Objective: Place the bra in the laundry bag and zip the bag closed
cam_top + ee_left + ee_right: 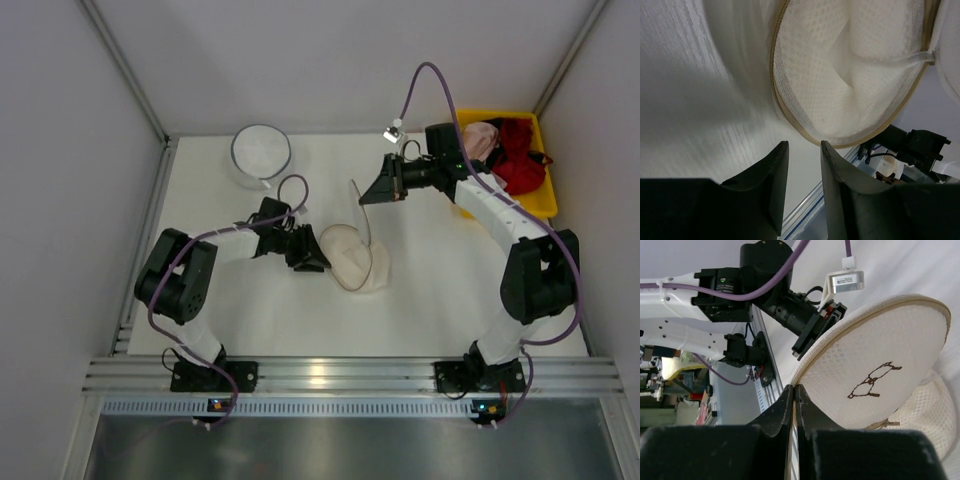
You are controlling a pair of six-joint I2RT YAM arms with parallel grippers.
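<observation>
Laundry bag [350,258] open at frame centre
Right gripper [794,389] pinches its lifted flap; left gripper [804,145] beside it, jaws partly apart, empty. Bra [518,160] lies in yellow bin [540,205], upper right.

Round white mesh laundry bag [352,262] with a pale rim lies unzipped at mid-table [250,310], its lid raised on edge, a dark mark on the lid's face. Bright red bra [518,168] lies bunched in the yellow bin [541,200], far right.
</observation>
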